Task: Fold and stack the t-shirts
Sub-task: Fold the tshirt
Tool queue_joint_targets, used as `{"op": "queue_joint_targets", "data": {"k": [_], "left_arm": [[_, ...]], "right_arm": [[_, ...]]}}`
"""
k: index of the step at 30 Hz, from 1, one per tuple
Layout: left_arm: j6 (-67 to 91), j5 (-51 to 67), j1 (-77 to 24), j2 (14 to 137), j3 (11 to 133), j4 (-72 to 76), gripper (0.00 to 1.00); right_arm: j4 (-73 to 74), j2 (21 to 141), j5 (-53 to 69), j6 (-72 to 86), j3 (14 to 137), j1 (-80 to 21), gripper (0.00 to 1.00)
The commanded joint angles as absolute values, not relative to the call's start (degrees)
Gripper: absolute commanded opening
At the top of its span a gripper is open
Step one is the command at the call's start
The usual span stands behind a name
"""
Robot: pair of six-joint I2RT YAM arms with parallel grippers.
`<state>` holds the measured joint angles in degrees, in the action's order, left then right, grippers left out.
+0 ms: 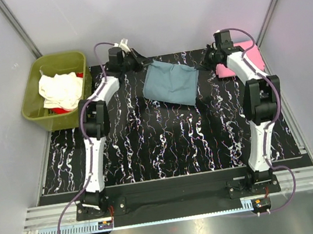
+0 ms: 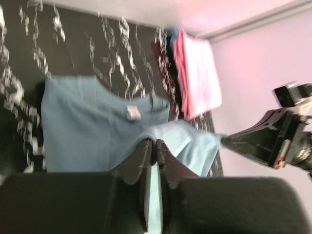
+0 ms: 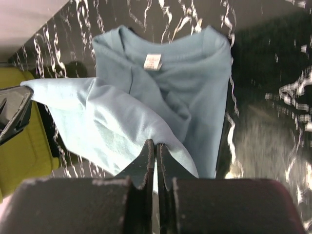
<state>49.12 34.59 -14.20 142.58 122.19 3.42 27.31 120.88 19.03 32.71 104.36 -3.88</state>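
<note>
I see the large dusty blue-grey cloth t-shirt (image 1: 170, 84) lying at the middle of the far edge of the black white-veined table (image 1: 166, 145). Its collar and white neck label (image 3: 152, 61) face up, and one flap is doubled over and rumpled. My left gripper (image 2: 153, 144) has its jaws nearly together with a fold of that cloth between them. My right gripper (image 3: 156, 145) is pinched tight on the opposite end. A bright pink folded t-shirt (image 1: 251, 53) sits at the far right corner. Beside the far left corner, the olive-green plastic tub (image 1: 57, 121) holds a crumpled cream-white t-shirt (image 1: 61, 90) over a red t-shirt (image 1: 58, 110).
</note>
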Motion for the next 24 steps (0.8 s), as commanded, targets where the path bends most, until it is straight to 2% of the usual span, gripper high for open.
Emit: {"op": "queue_joint_targets", "data": {"k": [1, 4, 7, 8, 9, 11, 13, 14, 16, 18, 24], "left_arm": [[54.5, 35.0, -13.5, 147.1, 130.1, 16.9, 0.04], [56.4, 30.3, -13.7, 152.0, 136.6, 19.8, 0.09], [56.3, 24.5, -13.7, 153.7, 138.6, 23.3, 0.41], [54.4, 22.7, -13.7, 153.8, 138.4, 23.6, 0.63], [53.4, 21.1, -13.7, 153.5, 138.2, 23.6, 0.66], [50.6, 19.7, -13.4, 153.3, 137.4, 23.9, 0.69], [50.4, 20.9, -12.7, 152.1, 134.5, 25.0, 0.71], [50.3, 21.4, -12.6, 151.4, 133.2, 25.3, 0.72], [48.4, 23.9, -12.3, 148.6, 128.2, 25.3, 0.73], [45.8, 26.1, -12.3, 144.5, 123.6, 25.4, 0.74], [34.8, 28.1, -13.5, 134.0, 110.1, 14.2, 0.7]], "right_arm": [[21.5, 123.6, 21.6, 33.0, 109.8, -2.7, 0.03], [20.4, 127.1, 20.7, 33.8, 113.5, -1.6, 0.01], [17.7, 130.1, 18.6, 35.3, 115.4, -0.4, 0.01], [15.6, 131.2, 18.9, 35.8, 115.2, -0.4, 0.05], [13.6, 131.7, 18.5, 35.9, 115.3, -0.4, 0.09], [12.3, 133.6, 18.1, 36.3, 117.1, 1.2, 0.28], [12.4, 136.9, 20.6, 35.3, 121.1, 1.6, 0.67], [13.5, 138.2, 21.9, 34.9, 123.0, 1.8, 0.78], [16.4, 139.6, 23.3, 33.4, 125.4, 2.1, 0.79], [16.6, 138.5, 24.2, 32.9, 122.6, 2.4, 0.79], [18.7, 132.1, 29.2, 28.3, 114.0, 2.5, 0.69]]}}
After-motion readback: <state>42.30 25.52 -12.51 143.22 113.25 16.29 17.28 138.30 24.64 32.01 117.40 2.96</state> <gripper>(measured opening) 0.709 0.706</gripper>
